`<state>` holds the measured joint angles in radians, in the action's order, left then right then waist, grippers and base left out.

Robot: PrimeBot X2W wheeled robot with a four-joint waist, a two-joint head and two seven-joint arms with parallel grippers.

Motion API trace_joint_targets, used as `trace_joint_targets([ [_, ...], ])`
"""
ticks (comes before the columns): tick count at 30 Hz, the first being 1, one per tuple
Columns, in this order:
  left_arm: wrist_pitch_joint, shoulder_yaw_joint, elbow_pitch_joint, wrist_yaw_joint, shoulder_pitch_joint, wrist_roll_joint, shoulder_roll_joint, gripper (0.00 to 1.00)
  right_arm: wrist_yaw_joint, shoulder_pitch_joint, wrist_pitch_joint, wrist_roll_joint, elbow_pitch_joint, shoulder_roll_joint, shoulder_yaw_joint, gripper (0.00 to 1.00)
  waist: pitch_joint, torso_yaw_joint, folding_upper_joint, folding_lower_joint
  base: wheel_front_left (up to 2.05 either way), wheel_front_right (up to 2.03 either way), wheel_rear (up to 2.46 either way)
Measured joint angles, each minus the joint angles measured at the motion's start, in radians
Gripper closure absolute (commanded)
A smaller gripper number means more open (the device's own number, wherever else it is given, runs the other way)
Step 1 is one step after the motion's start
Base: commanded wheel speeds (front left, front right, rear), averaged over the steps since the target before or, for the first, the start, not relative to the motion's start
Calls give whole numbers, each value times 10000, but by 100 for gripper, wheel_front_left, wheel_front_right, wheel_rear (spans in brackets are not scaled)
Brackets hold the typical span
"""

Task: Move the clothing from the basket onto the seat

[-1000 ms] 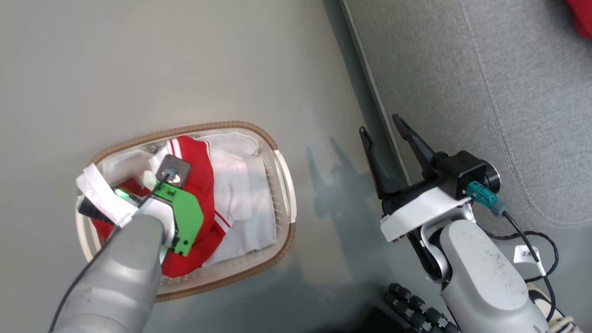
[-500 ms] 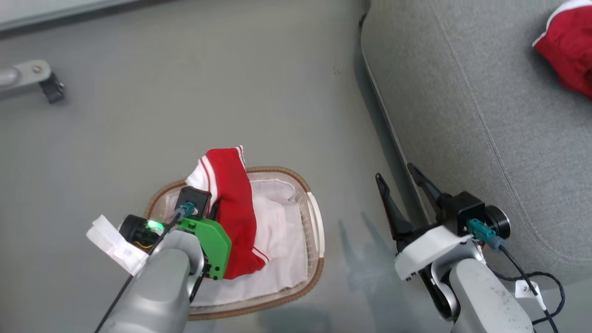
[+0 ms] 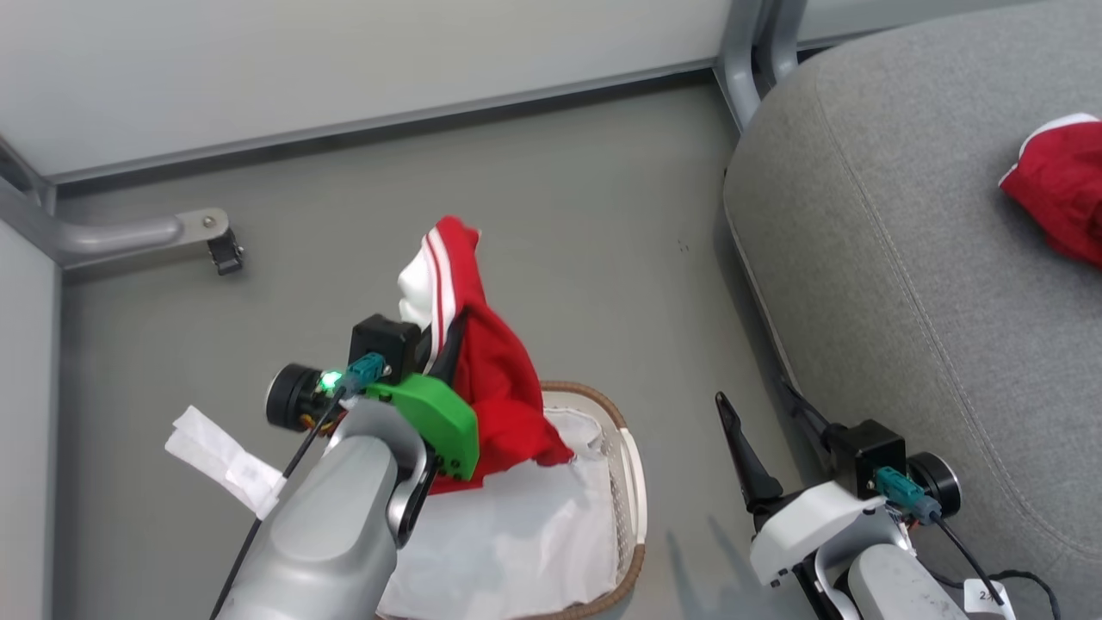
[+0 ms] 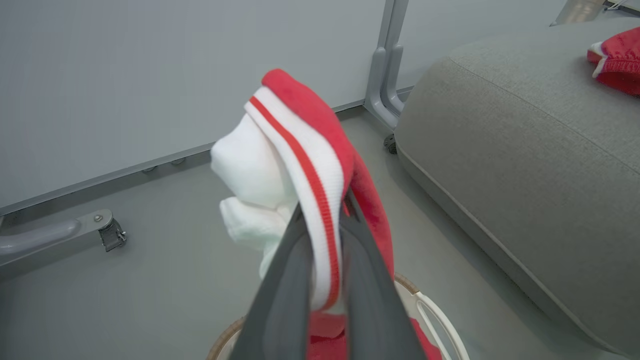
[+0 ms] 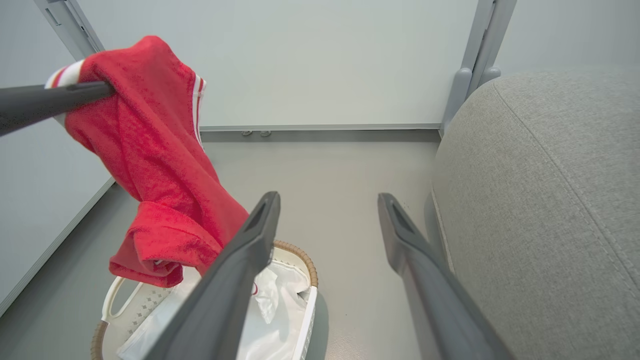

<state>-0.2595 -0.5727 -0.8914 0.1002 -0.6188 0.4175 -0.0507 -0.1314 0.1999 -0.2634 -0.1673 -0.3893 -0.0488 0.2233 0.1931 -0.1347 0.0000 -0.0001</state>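
Head view, L to R.

10 o'c: caster leg [image 3: 211,245] on the floor [image 3: 560,198], well apart from the work, no concern.

Centre-L: L gripper [image 4: 322,210] has its fingers narrow, pinched on the red garment [image 3: 495,387] at the white/red stripe trim. The rest hangs free below the pinch. The low hem is over the basket [image 3: 635,482] at 6 o'c; can't tell if it clears the rim or brushes it. White liner sheet [image 3: 525,542] lies inside. The L forearm hides part of the basket, so can't say if this is the last piece.

4 o'c: R gripper [image 5: 328,197], fingers wide w/ nothing between them, sits between basket and seat [image 3: 904,258], just beside the seat's near edge.

2–3 o'c: seat cushion, mostly bare. Second red piece [image 3: 1059,198] lies on it at the far R edge.

Step in hand, as I judge it: lift the garment out of the basket and pass it to the R gripper. To do it well:
- Raise first, so the hem comes free of rim and liner and doesn't drag the sheet out.
- Hold the cloth up in front, where the open R gripper can come in and grasp it.
- The bite is on trim only, so move smooth w/o jerks or it may slip.
- Let the R gripper close on the cloth, then release.
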Motion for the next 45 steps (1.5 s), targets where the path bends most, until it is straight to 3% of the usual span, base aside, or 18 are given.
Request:
trace_joint_targets([
  [9,-29,282,2727,-332,64,-188,0,100,0,-319,0,27,-65,0,-6,0,-676,344,0,0,0,0,0],
  [20,-44,602,5371,-433,422,-525,-127,100,0,-536,0,4,-79,0,-36,0,-953,537,0,0,0,0,0],
  [32,119,527,6008,-535,851,-391,-213,100,0,-540,0,-61,405,-6,245,0,-1098,560,0,0,0,0,0],
  [45,165,217,6100,-502,853,-307,-201,100,0,2157,0,-431,1384,2,2468,0,-804,784,0,0,0,0,0],
])
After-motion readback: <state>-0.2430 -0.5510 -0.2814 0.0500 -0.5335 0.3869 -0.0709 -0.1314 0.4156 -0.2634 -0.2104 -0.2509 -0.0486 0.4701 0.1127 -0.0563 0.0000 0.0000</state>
